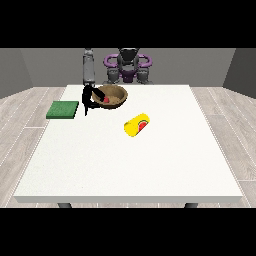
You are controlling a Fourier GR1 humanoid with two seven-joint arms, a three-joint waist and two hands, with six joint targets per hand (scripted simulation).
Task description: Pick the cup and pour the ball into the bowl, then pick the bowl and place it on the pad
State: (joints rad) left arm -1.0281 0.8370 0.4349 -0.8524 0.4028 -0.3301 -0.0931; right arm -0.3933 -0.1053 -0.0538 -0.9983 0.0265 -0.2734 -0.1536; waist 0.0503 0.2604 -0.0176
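A brown bowl (114, 95) stands at the table's far side, left of the middle, with a small red ball (106, 100) inside it. The hand at the view's left (90, 101) is at the bowl's left rim, and its dark fingers curl over that rim. A yellow cup (136, 125) lies on its side near the table's middle, with red showing in the picture printed on it. The green pad (63, 109) lies flat near the table's left edge, a short way left of the hand. No hand shows at the view's right.
The white table (130, 165) stretches wide towards the camera in front of the cup. The robot's torso (128, 65) stands behind the far edge, with the grey forearm (88, 67) coming down over the bowl's left side.
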